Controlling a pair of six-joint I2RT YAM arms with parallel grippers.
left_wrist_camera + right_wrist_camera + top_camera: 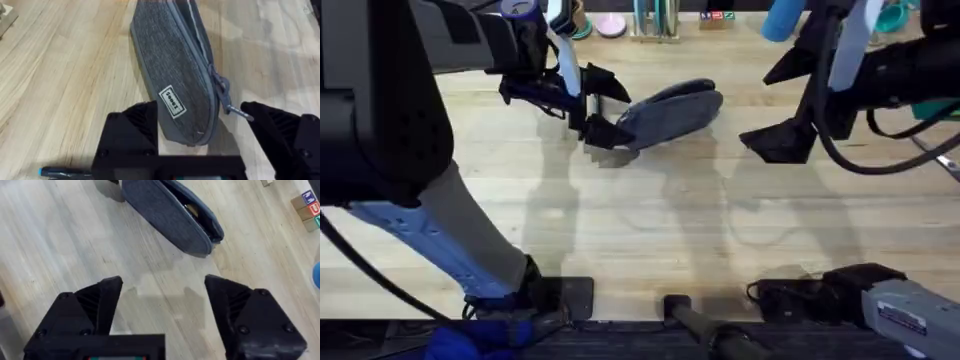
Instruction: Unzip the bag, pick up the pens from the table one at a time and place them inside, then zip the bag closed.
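Note:
The grey-blue bag (675, 108) lies slanted on the table (650, 220) towards the back. My left gripper (610, 108) is open and straddles its left end. In the left wrist view the bag's (175, 75) rounded end sits between the fingers (132, 132), touching one of them. The metal zipper pull (234, 108) hangs in the gap beside the other finger. A black pen (60, 172) with a blue tip lies on the wood under that gripper (197, 107). My right gripper (790, 105) hovers open to the right of the bag, holding nothing. From the right wrist, the bag (167, 212) lies beyond this gripper (165, 287), with the zipper gaping at one end.
Cups, a pink lid (610, 26), a blue object (785, 20) and coloured letter blocks (309, 205) line the table's back edge. Cables hang at the right (920, 140). Bare wood stretches across the table's middle and front.

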